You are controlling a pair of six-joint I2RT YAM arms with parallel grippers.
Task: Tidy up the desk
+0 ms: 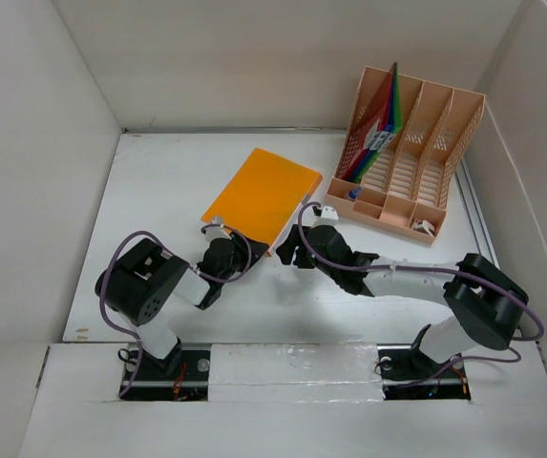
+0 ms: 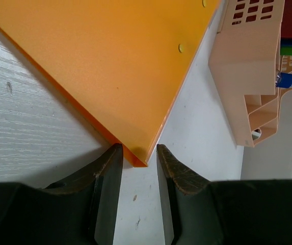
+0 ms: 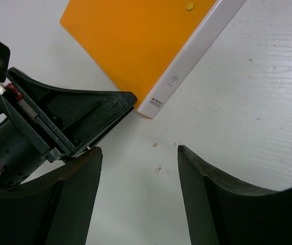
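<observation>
Desk (image 1: 149, 181): fills the top view's middle, under everything.
Left gripper (image 2: 137, 173): spread, straddling the orange folder's (image 2: 110, 61) near corner; centre it before you pinch.
Right gripper (image 3: 139, 176): spread, empty; keep it clear.

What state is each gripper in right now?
Left gripper: open, jaws flanking a corner of the orange folder.
Right gripper: open, empty.

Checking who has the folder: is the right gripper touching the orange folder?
Apart. The right wrist view shows bare desk between the right gripper and the corner of the orange folder.
</observation>
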